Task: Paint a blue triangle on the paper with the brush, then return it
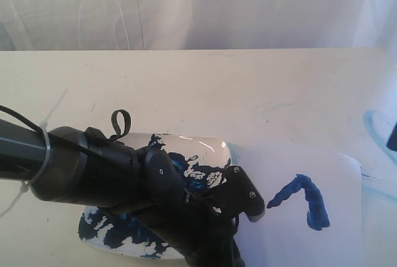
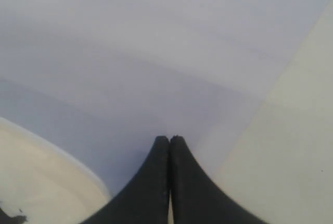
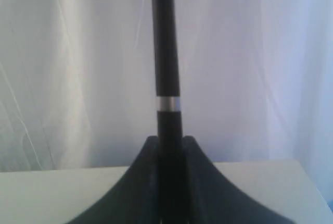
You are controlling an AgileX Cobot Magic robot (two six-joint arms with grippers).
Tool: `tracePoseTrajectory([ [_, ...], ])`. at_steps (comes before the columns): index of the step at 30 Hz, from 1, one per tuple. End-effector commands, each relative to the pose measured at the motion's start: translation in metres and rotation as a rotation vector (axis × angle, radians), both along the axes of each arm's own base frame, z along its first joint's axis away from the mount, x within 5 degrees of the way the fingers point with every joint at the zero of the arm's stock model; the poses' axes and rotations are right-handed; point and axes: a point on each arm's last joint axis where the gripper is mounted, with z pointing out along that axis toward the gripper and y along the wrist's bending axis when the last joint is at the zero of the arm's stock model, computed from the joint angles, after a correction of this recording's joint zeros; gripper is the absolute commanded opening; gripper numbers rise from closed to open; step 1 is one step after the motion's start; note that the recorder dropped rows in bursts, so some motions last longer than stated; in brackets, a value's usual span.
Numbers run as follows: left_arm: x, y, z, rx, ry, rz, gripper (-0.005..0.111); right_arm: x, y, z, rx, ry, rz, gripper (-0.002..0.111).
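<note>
The white paper (image 1: 310,174) lies on the cream table at the right. On it the blue triangle (image 1: 307,199) stands as two thick dark blue strokes that meet at a top corner, with the bottom side open. My left gripper (image 1: 248,208) reaches across the dish and is shut, empty, its tips (image 2: 170,139) down on the paper (image 2: 156,52) beside the dish rim. My right gripper (image 3: 169,140) is shut on the brush (image 3: 165,52), a black handle with a silver band that points up towards the curtain. Its bristle tip is out of view. A dark bit of the right arm (image 1: 392,136) shows at the far right edge.
A white square dish (image 1: 211,146) smeared with blue paint sits under my left arm, touching the paper's left edge. Faint light-blue smears (image 1: 375,124) mark the table at the far right. A white curtain (image 1: 186,6) hangs behind the table's back edge.
</note>
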Motion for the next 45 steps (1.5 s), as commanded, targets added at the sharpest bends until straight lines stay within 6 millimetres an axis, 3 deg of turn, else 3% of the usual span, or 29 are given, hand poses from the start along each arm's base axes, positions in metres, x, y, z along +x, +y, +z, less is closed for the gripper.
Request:
tracePoseTrajectory([
  [1, -0.004, 0.003, -0.005, 0.020, 0.024, -0.015, 0.000, 0.007, 0.011, 0.011, 0.099, -0.094, 0.121, 0.000],
  [6, -0.004, 0.003, -0.005, 0.020, 0.024, -0.015, 0.000, 0.012, 0.027, 0.002, 0.163, -0.080, 0.232, 0.000],
  [12, -0.004, 0.003, -0.005, 0.021, 0.028, -0.017, 0.000, 0.004, 0.052, -0.040, 0.132, -0.007, 0.385, 0.000],
  [17, -0.004, 0.003, -0.005, 0.021, 0.028, -0.017, 0.000, 0.000, 0.063, -0.058, 0.115, -0.025, 0.466, 0.000],
  [26, -0.005, 0.003, -0.005, 0.021, 0.030, -0.019, 0.000, 0.012, 0.066, -0.092, 0.181, 0.028, 0.449, 0.000],
  [45, -0.005, 0.003, -0.005, 0.021, 0.030, -0.019, 0.000, 0.046, 0.072, -0.140, 0.276, 0.171, 0.371, 0.000],
])
